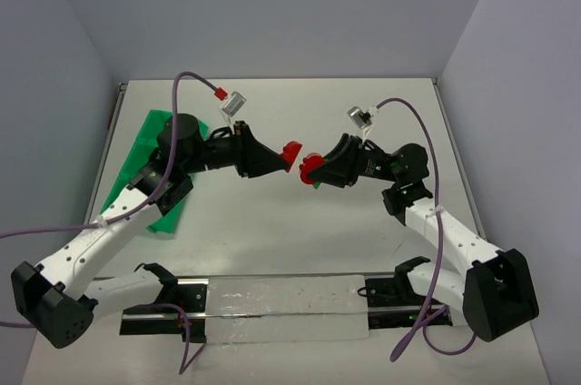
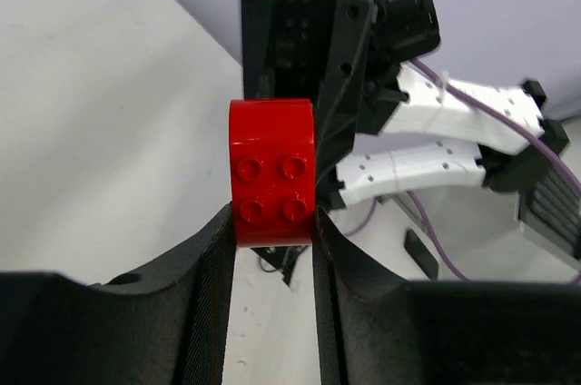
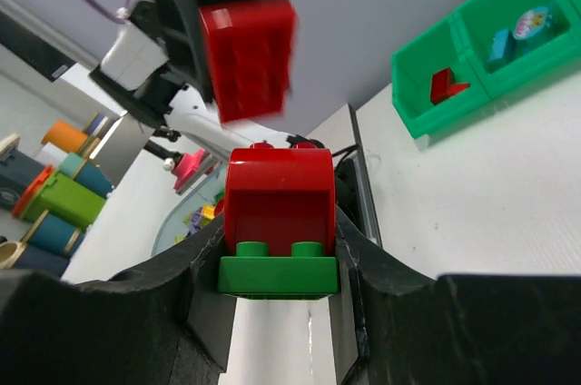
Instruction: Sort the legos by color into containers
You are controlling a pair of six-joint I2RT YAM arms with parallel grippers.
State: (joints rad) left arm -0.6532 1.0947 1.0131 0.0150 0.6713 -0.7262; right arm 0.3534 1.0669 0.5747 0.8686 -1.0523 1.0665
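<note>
Top view, left gripper (image 1: 285, 158) closed on a red brick (image 1: 291, 154) at centre, right gripper (image 1: 315, 170) just right of it, green tray (image 1: 145, 135) at left, left wrist, red brick clamped between the jaws, right wrist, jaws shut on red-over-green stacked bricks (image 3: 277, 212), green tray far right holding red piece (image 3: 445, 85), teal piece (image 3: 502, 43)

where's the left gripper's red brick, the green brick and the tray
red brick (image 2: 270, 176), left wrist view, studded face
green brick (image 3: 278, 277), right wrist view, front side
tray (image 3: 408, 99), right wrist view, end wall
</note>
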